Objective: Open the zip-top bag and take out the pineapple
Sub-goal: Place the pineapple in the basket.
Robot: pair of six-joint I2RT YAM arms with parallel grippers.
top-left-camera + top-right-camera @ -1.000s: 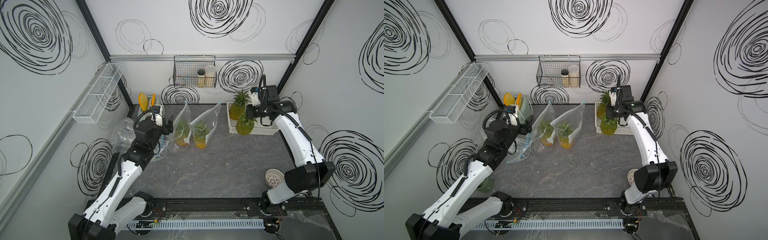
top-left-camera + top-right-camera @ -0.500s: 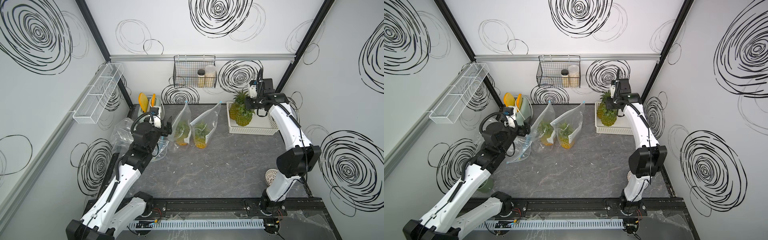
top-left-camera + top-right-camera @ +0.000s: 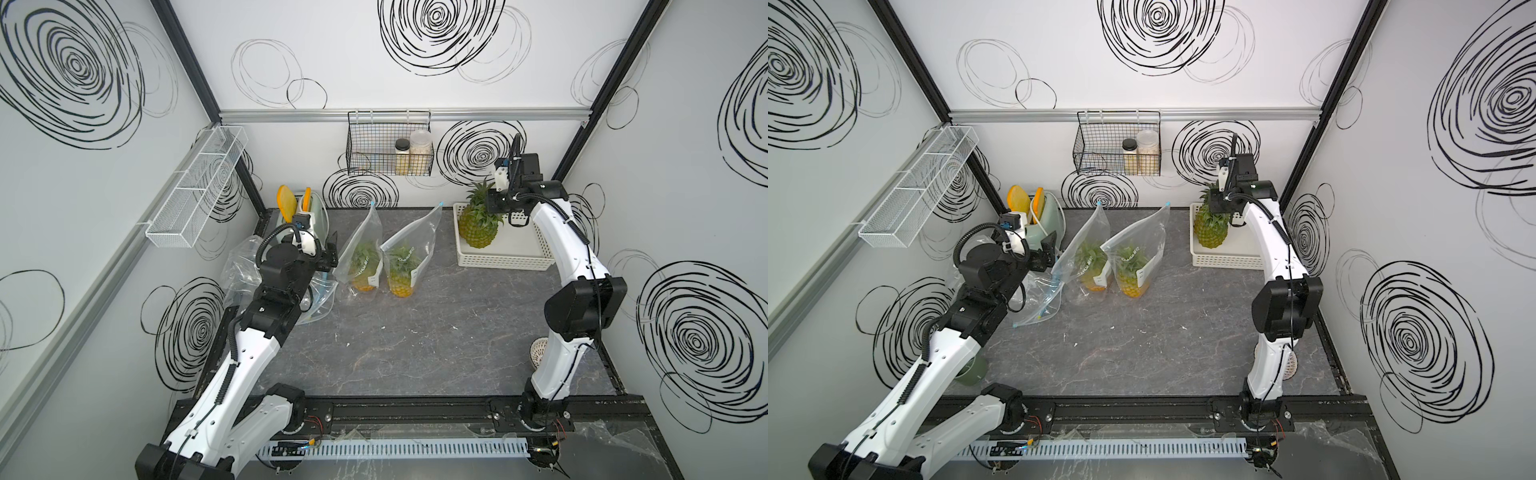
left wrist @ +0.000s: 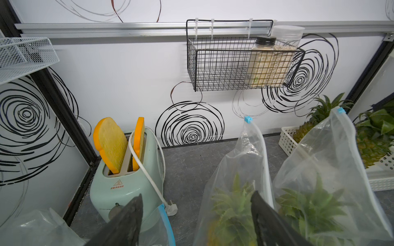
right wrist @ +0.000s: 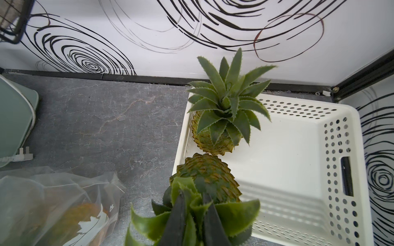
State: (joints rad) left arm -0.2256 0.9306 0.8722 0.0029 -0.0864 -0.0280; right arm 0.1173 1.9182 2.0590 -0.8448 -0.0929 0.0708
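right tool (image 5: 194, 199) pinches pineapple (image 5: 204, 172) crown at basket (image 5: 332, 149) rim; left tool (image 4: 197, 193) agape

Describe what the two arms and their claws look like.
The left arm and right arm match: white shells, bulky black joints, black cables looped along the outside. The left claw and right claw each have two flat dark tapered fingers.

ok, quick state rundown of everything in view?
right gripper: shut on held pineapple's crown
held pineapple: bare, at white basket's corner
second pineapple: upright in white basket
left gripper: open, empty
toaster: unplugged, two toast slices in slots
bag nearer toaster: upright, pineapple inside
bag nearer white basket: upright, pineapple inside
empty bag: flat on table
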